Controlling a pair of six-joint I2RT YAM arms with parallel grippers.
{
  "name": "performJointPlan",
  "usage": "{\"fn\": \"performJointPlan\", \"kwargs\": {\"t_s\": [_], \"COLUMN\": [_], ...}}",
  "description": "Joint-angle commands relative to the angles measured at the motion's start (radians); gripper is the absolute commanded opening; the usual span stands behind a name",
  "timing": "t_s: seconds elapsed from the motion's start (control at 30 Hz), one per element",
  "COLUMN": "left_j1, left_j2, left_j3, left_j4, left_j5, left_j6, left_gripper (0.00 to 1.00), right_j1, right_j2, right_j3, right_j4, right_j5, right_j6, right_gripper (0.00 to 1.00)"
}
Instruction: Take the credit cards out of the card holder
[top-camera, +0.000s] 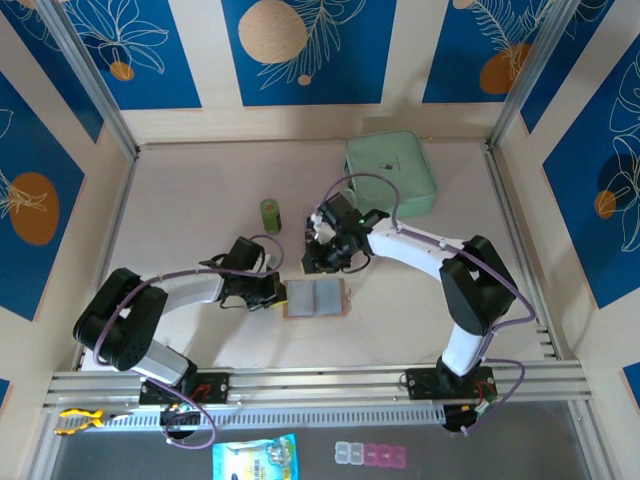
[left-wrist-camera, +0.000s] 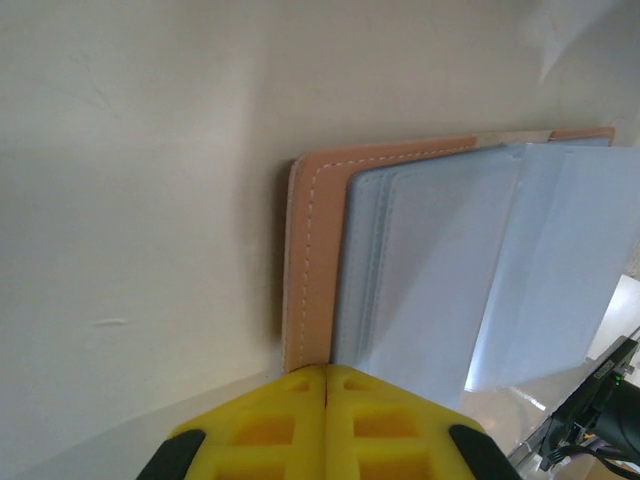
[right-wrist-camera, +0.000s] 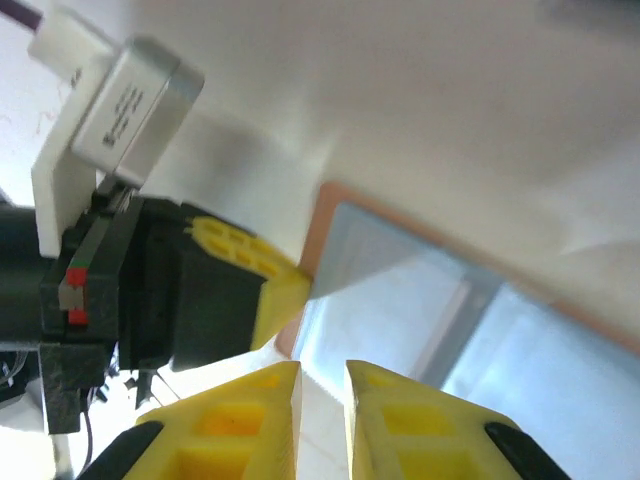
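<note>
Card holder (top-camera: 315, 298) lies open and flat, its long side running straight away from the left gripper (left-wrist-camera: 326, 374), whose closed tips touch its near edge. Right gripper (right-wrist-camera: 322, 400) hangs close above, nearly closed, a thin gap holding nothing.

The card holder (left-wrist-camera: 315, 260) ran under the left fingers (left-wrist-camera: 265, 430) at its near edge, so whether they pinched it could not be told. To the right of those fingers it was cut off by the picture's edge. Its grey-clear pockets (left-wrist-camera: 440, 270) were too blurred to tell what they held. Ahead of the right fingers (right-wrist-camera: 420, 420) the holder was blurred and cropped. From above, the right fingers were too small to make out.
</note>
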Motion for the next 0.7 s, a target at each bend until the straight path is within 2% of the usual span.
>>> {"fn": "performJointPlan", "kwargs": {"t_s": [0.0,0.27,0.67], "left_j1": [-0.009,-0.01,-0.009], "left_j2": [-0.022,-0.021,-0.018], "left_j3": [-0.006,-0.018,-0.018], "left_j4": [-0.035,-0.044,-0.046], "left_j5": [-0.023,-0.024,-0.03], "left_j6": [0.014,0.023,0.026], "left_gripper": [0.0,0.0,0.0], "right_j1": [0.026,0.043,0.064], "right_j2": [-0.029,-0.014,0.076], "right_j3": [-0.054,-0.155,-0.128], "right_j4": [0.064,0.174,0.205], "right_j5": [-0.058,-0.088,-0.144], "right_j6": [0.135,0.254,0.264], "right_gripper": [0.22,0.35,0.31]}}
